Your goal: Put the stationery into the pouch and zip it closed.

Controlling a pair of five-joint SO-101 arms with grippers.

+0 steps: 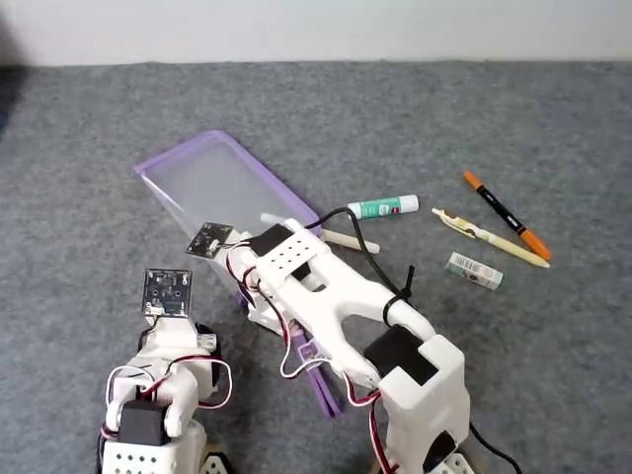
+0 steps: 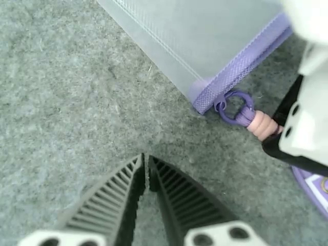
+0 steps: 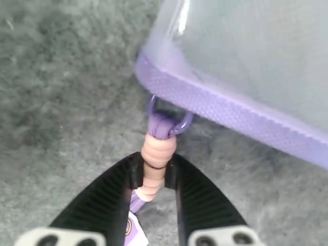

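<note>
Risk of dragging pouch (image 1: pixel 222 188) askew: right hand (image 3: pixel 152 166) clenched on strap (image 3: pixel 156 151), left hand (image 2: pixel 145 166) clenched empty at 7 o'clock, pinning nothing. Stationery (image 1: pixel 383 207) loose on tabletop (image 1: pixel 553 118), 3 o'clock of pouch.

The right arm (image 1: pixel 341 301) hides the pouch's (image 1: pixel 212 188) near end and much of its strap (image 1: pixel 324 387).
</note>
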